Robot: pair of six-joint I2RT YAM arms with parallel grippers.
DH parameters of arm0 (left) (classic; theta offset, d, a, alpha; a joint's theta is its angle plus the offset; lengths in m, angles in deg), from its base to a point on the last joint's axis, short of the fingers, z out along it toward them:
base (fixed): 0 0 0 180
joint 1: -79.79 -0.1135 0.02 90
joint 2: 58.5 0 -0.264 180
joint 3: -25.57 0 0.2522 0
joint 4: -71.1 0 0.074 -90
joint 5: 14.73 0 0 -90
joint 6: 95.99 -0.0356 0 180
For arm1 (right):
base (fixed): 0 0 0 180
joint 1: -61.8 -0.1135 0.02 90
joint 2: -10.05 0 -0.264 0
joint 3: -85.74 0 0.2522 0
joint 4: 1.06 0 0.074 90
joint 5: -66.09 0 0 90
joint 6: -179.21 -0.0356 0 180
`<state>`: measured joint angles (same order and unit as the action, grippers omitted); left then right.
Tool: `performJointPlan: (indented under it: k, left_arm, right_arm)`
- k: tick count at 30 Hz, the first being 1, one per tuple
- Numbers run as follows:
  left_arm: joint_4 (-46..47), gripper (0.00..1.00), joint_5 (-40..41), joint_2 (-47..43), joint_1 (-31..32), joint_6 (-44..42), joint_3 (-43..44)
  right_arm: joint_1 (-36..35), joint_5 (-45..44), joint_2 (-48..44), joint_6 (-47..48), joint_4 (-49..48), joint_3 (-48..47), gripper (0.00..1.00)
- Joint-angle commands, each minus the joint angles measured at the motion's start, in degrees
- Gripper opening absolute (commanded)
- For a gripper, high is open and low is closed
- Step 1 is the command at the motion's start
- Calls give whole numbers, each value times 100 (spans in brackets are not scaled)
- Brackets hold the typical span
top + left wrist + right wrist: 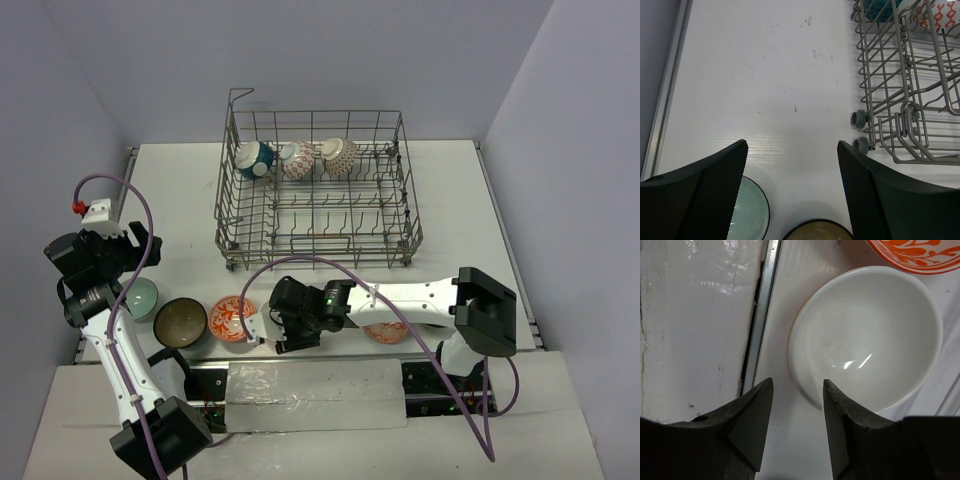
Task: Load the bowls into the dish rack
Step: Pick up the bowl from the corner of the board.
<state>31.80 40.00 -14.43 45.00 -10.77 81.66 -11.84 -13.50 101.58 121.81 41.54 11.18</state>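
The grey wire dish rack [400, 215] stands at the back middle and holds a teal bowl [255, 160], a red-patterned bowl [297, 158] and a grey-patterned bowl [340, 155] in its far row. On the table near the front lie a pale green bowl [140, 298], a brown bowl [180, 321], an orange-patterned bowl [232, 318] and a white bowl [865, 335]. My right gripper [797, 382] is open, its jaws on either side of the white bowl's near rim. My left gripper [792, 145] is open and empty above the pale green bowl [752, 210] and the brown bowl [817, 231].
Another bowl with an orange underside [385, 332] lies partly under my right arm. A metal rail [760, 315] and a foil-covered board [310, 395] run along the near table edge. The rack's corner with small wheels [860, 120] is to the right of my left gripper.
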Motion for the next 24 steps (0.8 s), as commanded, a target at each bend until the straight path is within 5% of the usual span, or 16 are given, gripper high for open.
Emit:
performJointPlan:
  k: [1,18,24]
  left_arm:
    - [137,79,-200,-75,-28,-103,-5]
    - [146,79,-297,-4,-37,-94,-5]
    - [163,79,-297,13,-28,-85,-23]
  right_arm:
    - [-53,-13,58,-43,-291,-161,52]
    - [-53,-180,120,-61,-326,-161,26]
    - [-53,-189,146,-43,-309,-126,24]
